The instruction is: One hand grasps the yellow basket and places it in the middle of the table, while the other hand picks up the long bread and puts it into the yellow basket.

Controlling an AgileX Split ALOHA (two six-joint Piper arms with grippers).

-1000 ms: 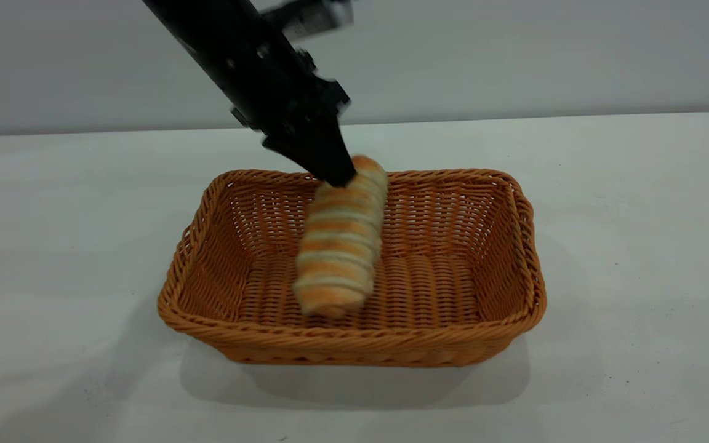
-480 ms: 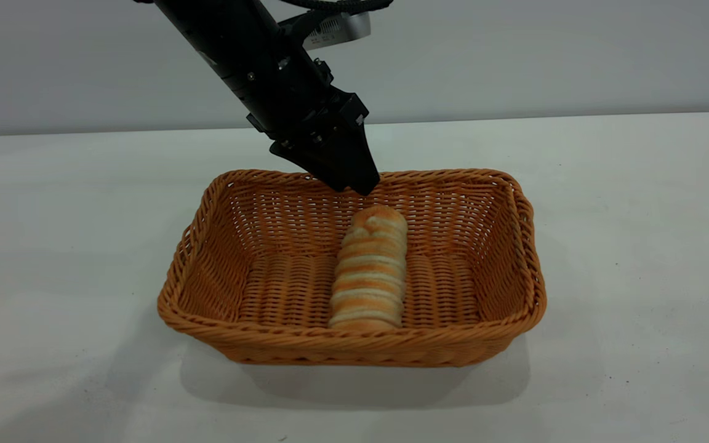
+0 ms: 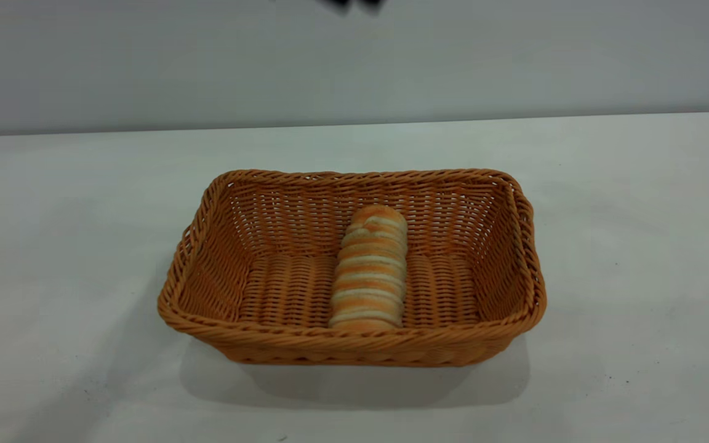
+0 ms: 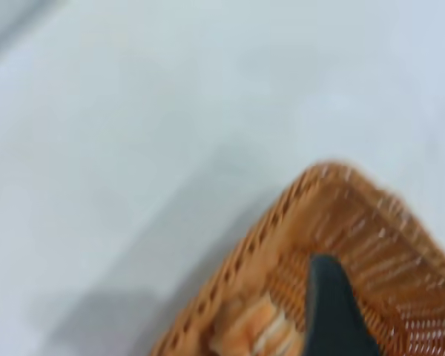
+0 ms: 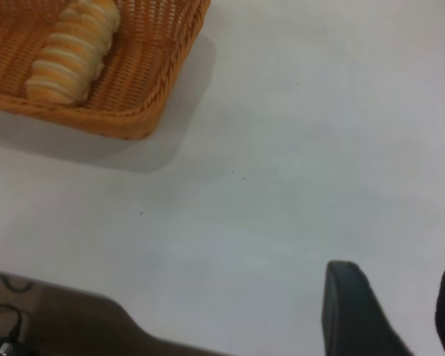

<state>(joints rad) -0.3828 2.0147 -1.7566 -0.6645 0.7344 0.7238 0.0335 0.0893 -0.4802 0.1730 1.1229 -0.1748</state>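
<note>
My left claw (image 4: 389,315) hangs empty, fingers apart, over the basket (image 3: 517,203) holding the bread (image 3: 368,271); right claw (image 5: 393,315) likewise apart, empty, both partly cropped.

one basket, one loaf, one table, two grippers.
a single orange-tan woven wicker basket (image 3: 354,344) sits on one white tabletop (image 3: 637,246), holding one striped orange-and-cream long bread (image 3: 369,267); one black two-fingered left gripper (image 4: 389,311) and one black two-fingered right gripper (image 5: 393,315) show in the wrist views.
</note>
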